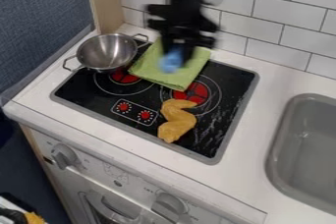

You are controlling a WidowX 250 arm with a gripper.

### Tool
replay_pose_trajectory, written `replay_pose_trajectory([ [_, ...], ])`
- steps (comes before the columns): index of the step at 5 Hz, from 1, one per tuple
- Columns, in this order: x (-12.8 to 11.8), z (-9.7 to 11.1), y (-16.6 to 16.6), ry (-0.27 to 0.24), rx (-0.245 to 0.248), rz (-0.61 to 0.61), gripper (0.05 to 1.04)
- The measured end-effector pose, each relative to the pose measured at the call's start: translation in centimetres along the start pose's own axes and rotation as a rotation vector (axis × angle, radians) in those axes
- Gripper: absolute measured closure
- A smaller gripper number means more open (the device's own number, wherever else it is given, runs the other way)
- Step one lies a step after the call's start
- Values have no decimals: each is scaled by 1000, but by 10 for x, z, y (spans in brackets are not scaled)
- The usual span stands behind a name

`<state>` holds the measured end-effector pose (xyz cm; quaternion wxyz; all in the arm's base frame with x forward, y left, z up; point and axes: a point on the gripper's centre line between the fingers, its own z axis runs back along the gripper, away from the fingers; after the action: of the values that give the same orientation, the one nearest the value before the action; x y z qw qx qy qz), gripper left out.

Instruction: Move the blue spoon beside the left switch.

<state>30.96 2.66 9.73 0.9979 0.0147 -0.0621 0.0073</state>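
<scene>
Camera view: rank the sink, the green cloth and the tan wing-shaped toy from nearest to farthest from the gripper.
1. Green cloth: just behind and under the gripper in the view.
2. Tan wing-shaped toy: on the stovetop, toward its front edge.
3. Sink: in the counter, at the view's right edge.

Lettering on the white front panel [134, 180], below the front edge of the table [253, 142], is too small to read.
</scene>
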Motion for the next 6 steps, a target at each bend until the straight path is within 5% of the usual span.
replay_pose_trajectory([
  [2,-56,-18,51,-5,-158,-26,744],
  [3,-59,-38,55,27,-126,-86,744],
  [5,-61,-77,67,171,-24,-117,744],
  [6,-58,-78,72,168,3,-108,744],
])
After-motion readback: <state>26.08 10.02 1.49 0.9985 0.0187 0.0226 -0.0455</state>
